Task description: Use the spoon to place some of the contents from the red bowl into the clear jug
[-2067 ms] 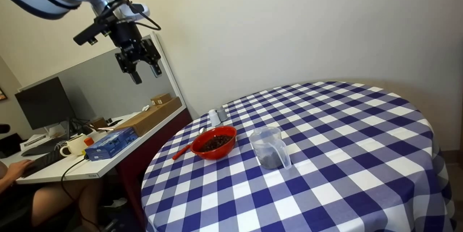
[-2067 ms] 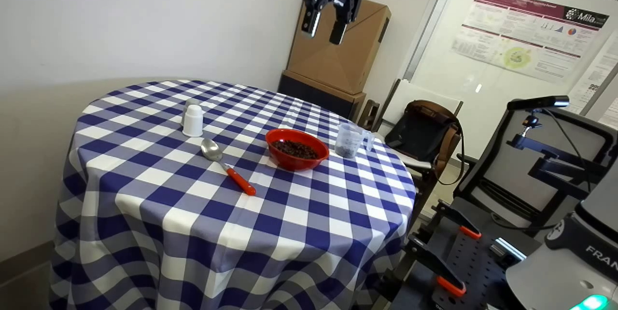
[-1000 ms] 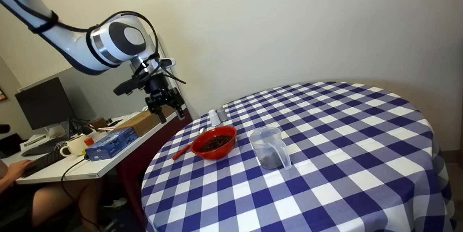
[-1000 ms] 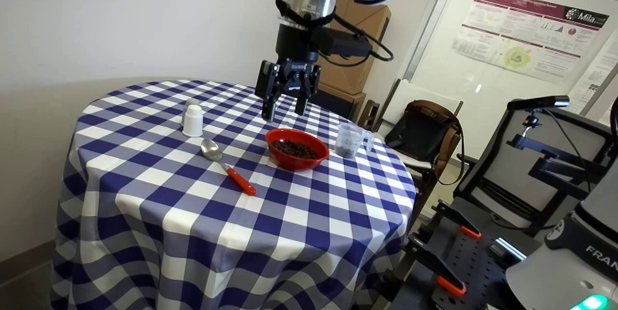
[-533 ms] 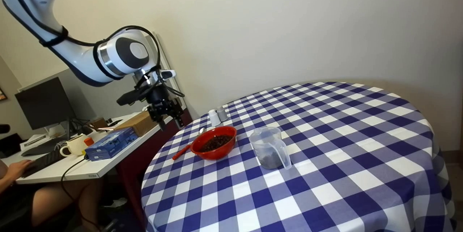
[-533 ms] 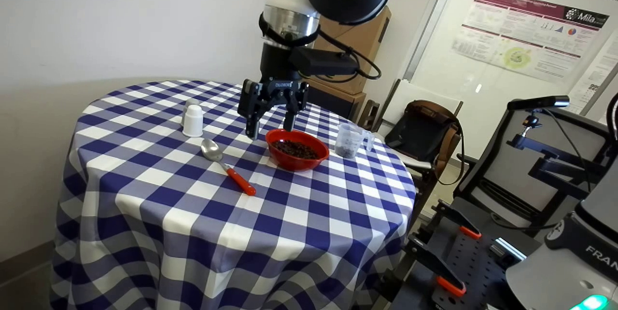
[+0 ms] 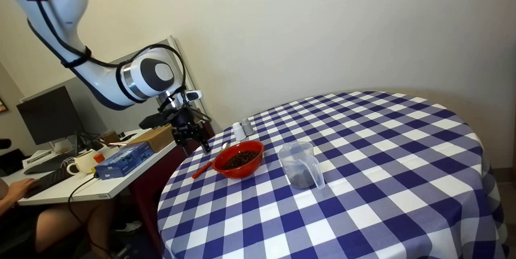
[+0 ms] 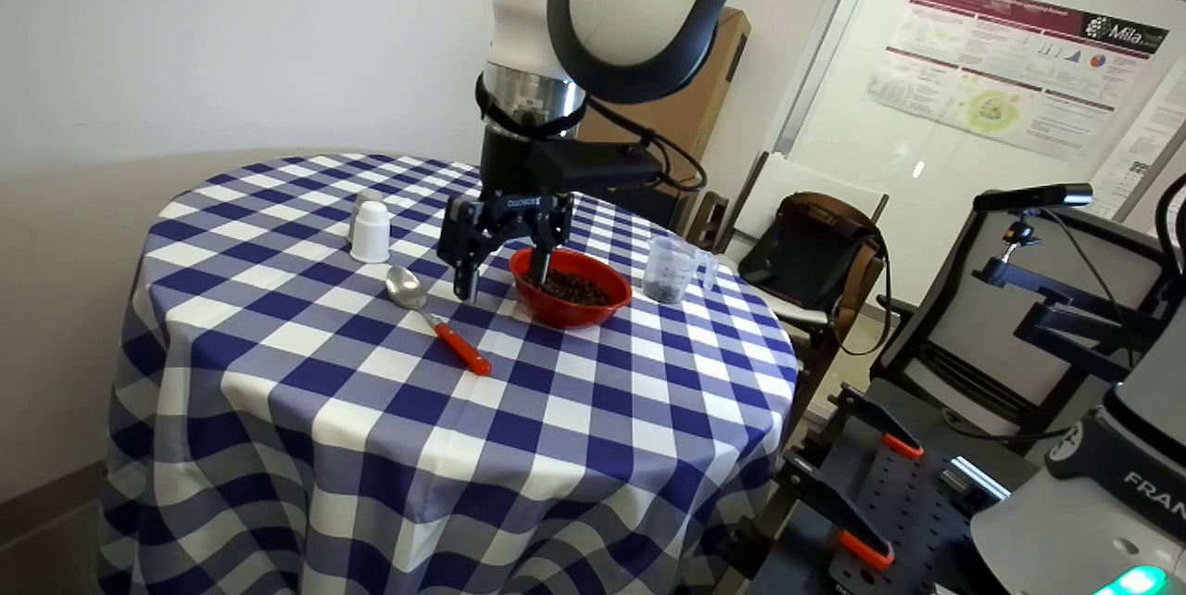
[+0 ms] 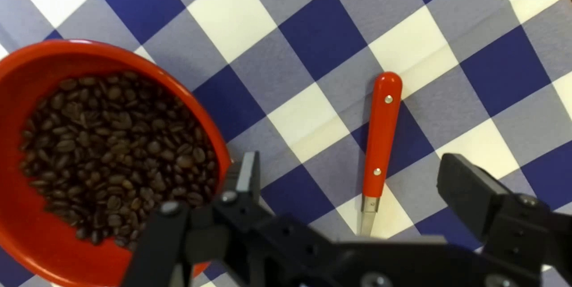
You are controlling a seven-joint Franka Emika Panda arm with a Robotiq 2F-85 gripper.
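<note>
Checkered tablecloth beneath, spread fingers have dropped nearer the spoon.

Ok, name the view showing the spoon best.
An exterior view shows the spoon best, whole and unblocked. In an exterior view where the bowl stands in front, only parts show. The wrist view shows the red handle closer, but the tool covers the other end.

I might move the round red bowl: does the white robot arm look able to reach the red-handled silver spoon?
Probably yes: the black two-fingered pincer is open, and the spoon handle lies bare between its tips in the wrist view. One side overlaps the bowl there, so contact is possible.
</note>
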